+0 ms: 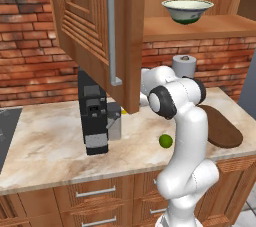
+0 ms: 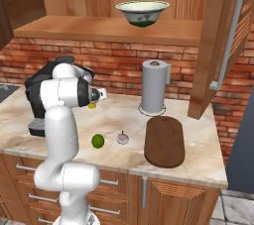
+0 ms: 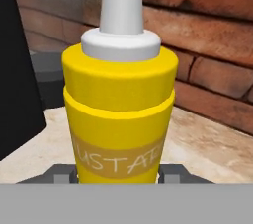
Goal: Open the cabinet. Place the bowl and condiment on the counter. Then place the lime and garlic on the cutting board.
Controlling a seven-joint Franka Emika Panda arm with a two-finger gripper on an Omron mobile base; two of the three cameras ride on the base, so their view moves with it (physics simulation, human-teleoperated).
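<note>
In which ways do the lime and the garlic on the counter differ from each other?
The lime is bright green, while the garlic is whitish-pink. The lime is a smooth round ball; the garlic is a bulb with a small pointed tip. The garlic lies nearer to the cutting board than the lime does. Both are small, about the same size, and rest on the counter, not on the board.

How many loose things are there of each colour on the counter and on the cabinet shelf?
Green: 1, the lime
Whitish-pink: 1, the garlic
Yellow: 1, the mustard bottle
Dark brown: 1, the cutting board
Cream-white: 1, the bowl on the cabinet shelf
White: 1, the paper towel roll
Black: 1, the coffee machine
Total: 7
</note>
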